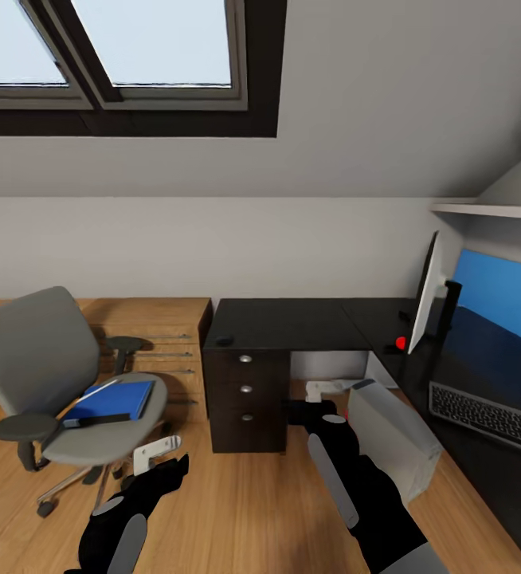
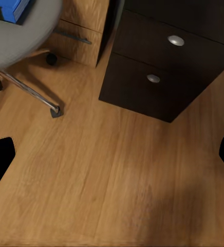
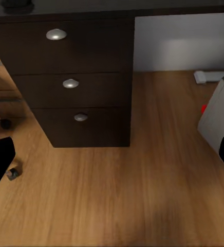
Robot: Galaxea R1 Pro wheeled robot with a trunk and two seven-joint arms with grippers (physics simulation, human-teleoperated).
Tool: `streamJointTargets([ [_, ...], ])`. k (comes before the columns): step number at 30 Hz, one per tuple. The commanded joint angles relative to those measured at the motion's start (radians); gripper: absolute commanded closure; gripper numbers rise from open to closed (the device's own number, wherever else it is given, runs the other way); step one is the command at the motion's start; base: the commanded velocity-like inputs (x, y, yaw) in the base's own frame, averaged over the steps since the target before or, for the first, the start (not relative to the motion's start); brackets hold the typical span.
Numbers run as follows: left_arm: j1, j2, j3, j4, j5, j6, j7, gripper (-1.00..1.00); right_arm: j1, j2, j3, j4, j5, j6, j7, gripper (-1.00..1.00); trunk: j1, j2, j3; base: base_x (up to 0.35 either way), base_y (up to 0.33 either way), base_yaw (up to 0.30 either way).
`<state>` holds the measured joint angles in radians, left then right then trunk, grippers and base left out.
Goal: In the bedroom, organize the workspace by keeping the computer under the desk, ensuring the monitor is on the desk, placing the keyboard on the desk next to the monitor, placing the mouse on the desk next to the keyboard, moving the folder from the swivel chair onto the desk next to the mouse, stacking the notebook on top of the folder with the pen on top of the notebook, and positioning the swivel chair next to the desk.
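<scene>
The chair [image 1: 49,375] stood up and left of the wide-open, empty left gripper [image 1: 161,470], with the blue folder [image 1: 111,400] and notebook [image 1: 95,419] not yet moved off its seat. Beyond the right gripper [image 1: 308,410], also open and empty, the mouse [image 1: 225,341], monitor [image 1: 426,291] and keyboard [image 1: 487,414] already sat on the desk [image 1: 292,323], and the computer [image 1: 392,438] stood just to its right on the floor.

Grey chair [image 1: 49,375] left of the black surface [image 1: 292,323], carrying the blue folder [image 1: 111,400] with a dark notebook [image 1: 95,419] at its near edge and a thin white pen [image 1: 97,391] along its left side. On the surface: small dark mouse [image 1: 225,341] at the left corner, monitor [image 1: 425,293] edge-on at right, keyboard [image 1: 487,415] nearer right. Grey computer [image 1: 392,446] tilted on the floor under the right wing.
</scene>
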<state>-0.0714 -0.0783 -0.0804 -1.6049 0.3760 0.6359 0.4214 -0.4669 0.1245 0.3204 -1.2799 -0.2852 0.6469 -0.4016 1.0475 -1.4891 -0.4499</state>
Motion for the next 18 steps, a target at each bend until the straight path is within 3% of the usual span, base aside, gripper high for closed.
streamJointTargets([
  [1, -0.001, 0.000, -0.001, -0.001, 0.010, 0.002, 0.010, -1.00, -0.001, 0.000, 0.002, -0.001, -0.011, 0.002, -0.010, -1.00, -0.001, -0.001, -0.001, -0.338, 0.000, -0.001],
  [13, -0.001, 0.000, -0.001, -0.001, 0.010, 0.002, 0.010, -1.00, -0.001, 0.000, 0.002, -0.001, -0.010, 0.002, -0.010, -1.00, -0.043, 0.076, 0.034, -0.338, 0.000, 0.000],
  [18, -0.001, 0.000, -0.001, -0.001, 0.010, 0.002, 0.010, -1.00, -0.001, 0.000, 0.002, -0.001, -0.010, 0.002, -0.010, -1.00, -0.043, 0.076, 0.034, -0.329, -0.051, 0.000],
])
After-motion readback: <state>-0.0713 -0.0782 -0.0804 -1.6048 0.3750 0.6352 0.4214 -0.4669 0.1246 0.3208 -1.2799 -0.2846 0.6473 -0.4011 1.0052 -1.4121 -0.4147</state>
